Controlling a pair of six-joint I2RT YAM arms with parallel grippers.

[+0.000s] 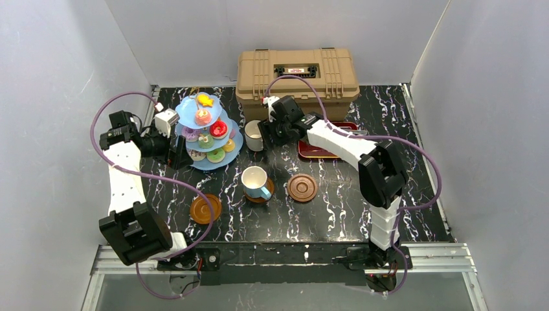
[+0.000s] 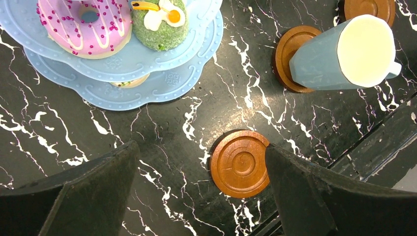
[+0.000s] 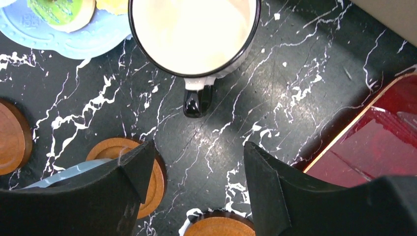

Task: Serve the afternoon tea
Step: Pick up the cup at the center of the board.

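The light-blue three-tier cake stand (image 1: pixel 208 133) holds several toy donuts and cakes at the back left. The left wrist view shows its lower tiers (image 2: pixel 147 83), a pink donut (image 2: pixel 83 22) and a green cake (image 2: pixel 160 19). My left gripper (image 1: pixel 177 154) is open and empty beside the stand, behind an empty brown saucer (image 2: pixel 239 163). The light-blue mug (image 1: pixel 256 181) stands on a saucer (image 1: pixel 261 194). My right gripper (image 1: pixel 273 133) is open and empty, just right of the white mug (image 1: pixel 254 135). The mug's black handle (image 3: pixel 196 101) points toward the fingers (image 3: pixel 135 169).
A tan toolbox (image 1: pixel 296 73) stands at the back. A dark-red tray (image 1: pixel 327 148) lies under my right arm. Two more saucers are empty, one at the centre (image 1: pixel 302 187) and one at the front left (image 1: pixel 204 208). White walls enclose the table.
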